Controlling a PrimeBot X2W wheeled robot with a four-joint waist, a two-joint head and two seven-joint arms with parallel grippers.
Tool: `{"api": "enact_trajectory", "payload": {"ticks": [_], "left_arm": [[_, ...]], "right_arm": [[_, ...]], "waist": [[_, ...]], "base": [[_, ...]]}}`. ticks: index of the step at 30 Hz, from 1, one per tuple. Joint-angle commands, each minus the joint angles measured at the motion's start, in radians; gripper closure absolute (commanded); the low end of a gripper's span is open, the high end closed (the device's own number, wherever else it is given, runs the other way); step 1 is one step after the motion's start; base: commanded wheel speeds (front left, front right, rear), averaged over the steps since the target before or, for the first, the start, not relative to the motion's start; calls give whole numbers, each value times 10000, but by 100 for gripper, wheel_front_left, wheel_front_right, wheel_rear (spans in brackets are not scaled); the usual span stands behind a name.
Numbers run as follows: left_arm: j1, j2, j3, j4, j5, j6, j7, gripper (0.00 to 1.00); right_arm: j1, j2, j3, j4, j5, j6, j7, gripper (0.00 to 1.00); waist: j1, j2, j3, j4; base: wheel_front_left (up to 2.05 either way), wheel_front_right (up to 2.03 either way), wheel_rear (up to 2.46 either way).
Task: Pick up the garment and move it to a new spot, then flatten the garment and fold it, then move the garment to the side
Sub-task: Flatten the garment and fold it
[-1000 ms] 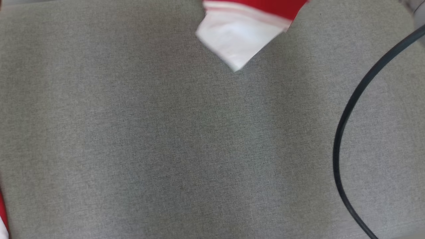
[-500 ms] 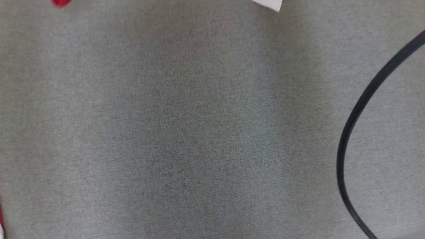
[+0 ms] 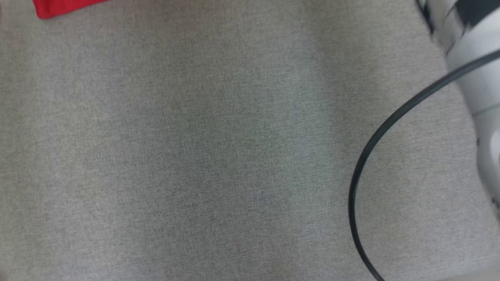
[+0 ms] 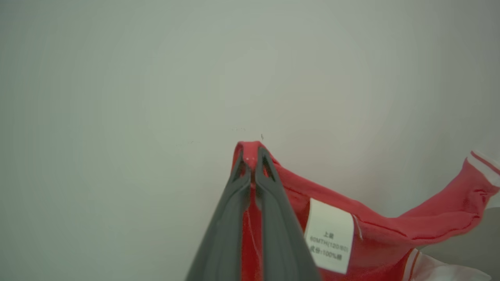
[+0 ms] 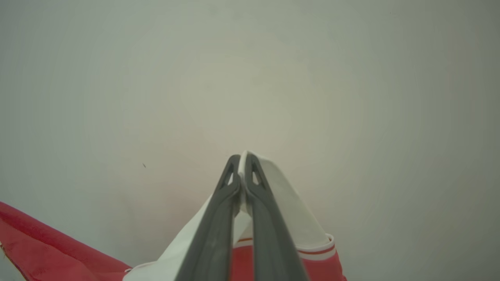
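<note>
Garment (image 4: 390, 234), red with white parts trimmed in thin red and white stripes, is gripped at two points and sags between them. In the head view a red corner (image 3: 58, 7) of it pokes in at the top left edge, over the grey woven surface (image 3: 195, 156). A pale forearm (image 3: 480, 78) crosses the top right corner, and a black cable (image 3: 371, 148) loops below it. The left gripper (image 4: 253, 164) is pinched tight on a red edge of the fabric. The right gripper (image 5: 241, 166) is pinched on a white panel (image 5: 289, 210). A white care label (image 4: 330, 236) with small print hangs just beside the left fingers.
</note>
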Motion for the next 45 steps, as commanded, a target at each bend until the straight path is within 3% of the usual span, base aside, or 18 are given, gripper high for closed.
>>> {"api": "enact_trajectory", "payload": {"ticks": [1,9,17,22,27,32,45], "left_arm": [[629,137,35,-252,-137,39,-67,100],[3472,542,695,-2191,-889,608,-135,100],[6960,908,1457,-4731,-1398,1673,-157,100],[9244,719,2052,-6416,-1478,2397,-160,100],[10877,430,2609,-7411,-1345,2812,-162,100],[12573,-186,3301,-8019,-1135,3009,-146,100],[15120,-2125,4632,-7751,63,2277,-144,100]], "right_arm": [[501,-130,199,-360,177,5,-59,100],[3291,-868,411,-2365,903,5,-70,100],[6639,-1358,96,-4314,1139,5,-74,100],[8471,-1549,-149,-5316,1116,5,-75,100],[9787,-1605,-456,-5987,1051,5,-74,100],[11220,-1681,-670,-6735,984,5,61,100],[14543,-1502,-1620,-8316,4,5,1093,100]], "waist": [[-1,-1,-267,-112],[-1,-1,-1212,-278],[-1,-1,-2100,-406],[-1,-1,-2495,-405],[-1,-1,-2749,-378],[-1,-1,-2998,-353],[-1,-1,-3580,-181]], "base": [[0,0,0],[0,0,0],[0,0,0],[0,0,0],[0,0,0],[0,0,0],[0,0,0]]}}
